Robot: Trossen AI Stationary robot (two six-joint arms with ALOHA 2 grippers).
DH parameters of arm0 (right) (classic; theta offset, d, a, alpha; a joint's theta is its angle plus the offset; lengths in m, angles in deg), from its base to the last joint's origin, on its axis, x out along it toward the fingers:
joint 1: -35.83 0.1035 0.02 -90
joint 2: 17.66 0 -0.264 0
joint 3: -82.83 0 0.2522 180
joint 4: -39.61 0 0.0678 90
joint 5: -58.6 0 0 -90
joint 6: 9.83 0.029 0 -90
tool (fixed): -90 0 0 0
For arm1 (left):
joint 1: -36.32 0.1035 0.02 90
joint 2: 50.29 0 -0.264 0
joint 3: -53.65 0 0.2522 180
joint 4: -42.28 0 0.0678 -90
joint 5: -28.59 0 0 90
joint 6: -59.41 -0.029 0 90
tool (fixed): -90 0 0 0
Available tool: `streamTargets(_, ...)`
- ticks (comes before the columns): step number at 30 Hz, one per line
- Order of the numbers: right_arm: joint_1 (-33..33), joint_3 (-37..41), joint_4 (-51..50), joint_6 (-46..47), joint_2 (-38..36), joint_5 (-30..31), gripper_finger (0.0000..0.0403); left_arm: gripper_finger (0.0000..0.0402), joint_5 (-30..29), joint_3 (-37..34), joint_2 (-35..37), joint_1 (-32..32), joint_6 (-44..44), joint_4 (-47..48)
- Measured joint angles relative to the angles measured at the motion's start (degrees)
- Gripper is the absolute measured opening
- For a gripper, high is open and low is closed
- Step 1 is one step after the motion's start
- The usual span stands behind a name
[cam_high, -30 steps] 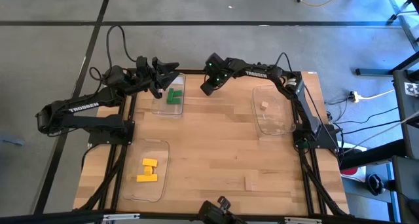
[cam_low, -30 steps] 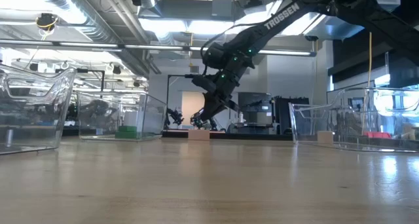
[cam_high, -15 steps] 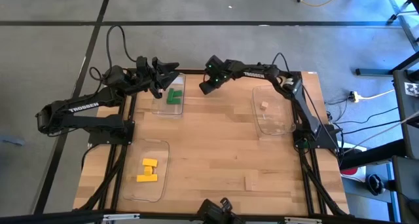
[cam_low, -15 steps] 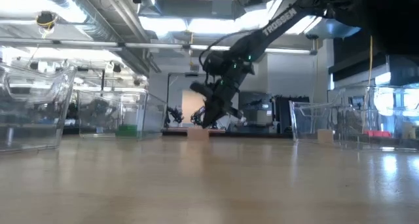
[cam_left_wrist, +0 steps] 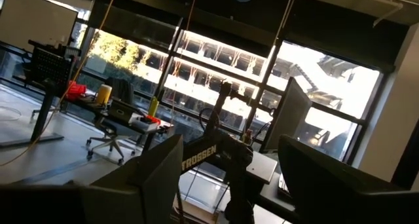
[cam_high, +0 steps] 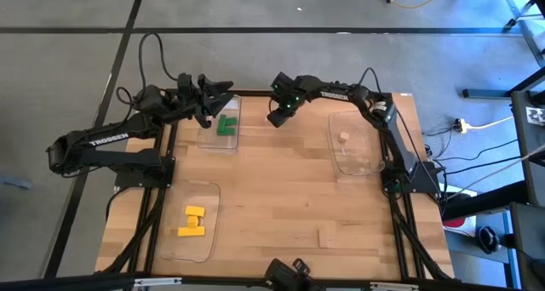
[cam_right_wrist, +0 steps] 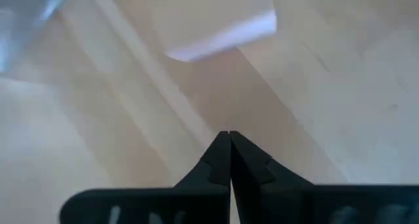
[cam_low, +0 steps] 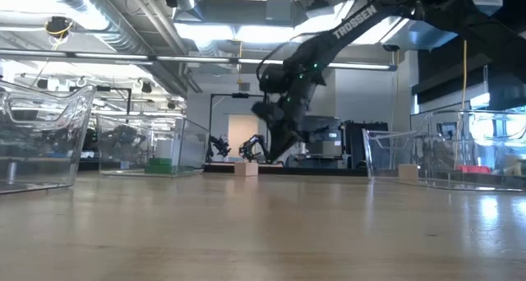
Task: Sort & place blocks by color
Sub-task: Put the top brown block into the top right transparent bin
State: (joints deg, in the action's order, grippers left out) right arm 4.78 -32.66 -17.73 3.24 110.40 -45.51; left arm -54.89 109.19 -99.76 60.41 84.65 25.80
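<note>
My right gripper (cam_high: 276, 118) hangs low over the far middle of the table, shut and empty (cam_right_wrist: 229, 136). In the low view it (cam_low: 274, 155) stands just right of a tan cube (cam_low: 245, 168) that sits on the table. My left gripper (cam_high: 217, 94) is open and hovers over the far end of the clear tray (cam_high: 208, 138) holding green blocks (cam_high: 226, 125). Its wrist view looks out into the room. Yellow blocks (cam_high: 192, 222) lie in the near left tray (cam_high: 213, 189). Another tan cube (cam_high: 343, 137) lies in the right tray (cam_high: 358, 168).
Three clear trays sit on the wooden table: far left, near left and far right. The broad middle and near right of the board (cam_high: 289, 197) carry nothing tall. Monitors, desks and chairs fill the room beyond the table.
My right gripper has moved a little toward the table's right edge, from above the tan cube on the table to just beside it. The cube stays on the table.
</note>
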Motion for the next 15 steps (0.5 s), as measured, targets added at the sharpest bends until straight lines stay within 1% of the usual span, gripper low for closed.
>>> streamTargets(2, -0.6, 0.0, 1.8, 0.3, -1.3, -3.3, 0.0, 0.0242, -0.3, 0.0, 0.0, 0.0, -0.1, 0.1)
streamTargets(3, -1.0, 0.0, 3.8, 1.9, -1.8, -5.8, 0.0, 0.0242, -0.6, 0.0, 0.0, 0.0, -0.1, 0.1)
streamTargets(5, -1.7, -0.1, 9.0, 5.8, -2.0, -8.7, 0.0, 0.0242, -1.3, 0.0, 0.0, 0.0, -0.2, 0.2)
streamTargets(9, -2.3, -0.2, 17.5, 15.6, 0.4, -10.5, 0.0, 0.0242, -1.5, 0.0, 0.0, 0.0, -0.1, 0.2)
streamTargets(13, -0.3, 0.0, 22.6, 26.3, 4.3, -12.7, 0.0, 0.0242, -1.5, 0.0, 0.0, 0.0, 0.1, 0.2)
streamTargets(14, 0.3, -0.2, 22.4, 28.2, 4.5, -12.2, 0.0, 0.0242, -1.5, 0.0, 0.0, 0.0, 0.1, 0.3)
streamTargets(15, 0.8, -0.3, 21.6, 28.3, 4.5, -10.4, 0.0, 0.0242, -1.5, 0.0, 0.0, 0.0, 0.1, 0.2)
